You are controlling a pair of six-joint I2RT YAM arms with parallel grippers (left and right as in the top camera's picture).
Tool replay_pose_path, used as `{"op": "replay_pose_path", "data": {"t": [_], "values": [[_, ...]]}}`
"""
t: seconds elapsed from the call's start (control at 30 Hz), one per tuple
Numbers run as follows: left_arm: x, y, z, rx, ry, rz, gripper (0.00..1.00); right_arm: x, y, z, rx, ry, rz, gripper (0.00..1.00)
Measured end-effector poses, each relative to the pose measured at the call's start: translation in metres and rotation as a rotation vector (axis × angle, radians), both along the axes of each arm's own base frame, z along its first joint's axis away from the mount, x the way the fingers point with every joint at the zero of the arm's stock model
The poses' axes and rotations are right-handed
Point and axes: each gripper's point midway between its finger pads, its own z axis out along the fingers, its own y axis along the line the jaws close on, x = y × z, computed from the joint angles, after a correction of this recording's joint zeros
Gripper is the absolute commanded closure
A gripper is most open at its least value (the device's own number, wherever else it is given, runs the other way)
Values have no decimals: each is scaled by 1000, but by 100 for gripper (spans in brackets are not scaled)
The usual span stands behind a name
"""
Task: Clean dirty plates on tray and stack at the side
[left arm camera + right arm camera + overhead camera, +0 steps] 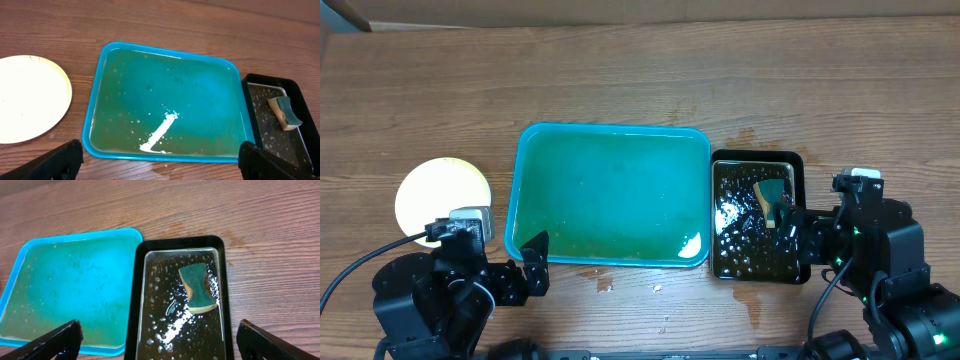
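Observation:
The teal tray (pixel 612 135) lies in the middle of the table with no plates on it, only a wet film; it also shows in the left wrist view (pixel 95 100) and the right wrist view (pixel 30 250). A pale plate stack (pixel 442 192) rests on the table left of the tray, its top plate pale yellow-green (pixel 27 97). How many plates lie under it I cannot tell. My left gripper (pixel 532 262) is open and empty at the tray's front left corner. My right gripper (pixel 790 222) is open and empty over the black tray.
A smaller black tray of water (pixel 722 265) sits right of the teal tray, with a green-and-yellow sponge (pixel 772 197) in it; the sponge also shows in the right wrist view (pixel 198 287). Water drops lie on the wood in front of the trays.

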Motion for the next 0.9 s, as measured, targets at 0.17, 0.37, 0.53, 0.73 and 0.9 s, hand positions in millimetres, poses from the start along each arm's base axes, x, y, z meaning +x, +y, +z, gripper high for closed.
{"op": "replay_pose_path", "data": {"t": [0.17,0.37,0.53,0.73,0.9], "values": [[0,0,0,0,0,0,0,0,-1,0,-4,0,-4,0],[0,-1,0,-2,0,-2,0,0,-1,0,-5,1,-4,0],[0,-1,0,-2,0,-2,0,-2,-8,0,-15,-4,-25,0],[0,-1,0,-2,1,-2,0,-1,-29,28,22,-192,-112,0],[0,0,-1,-2,1,-2,0,-3,-41,41,64,-411,-166,0]]}}
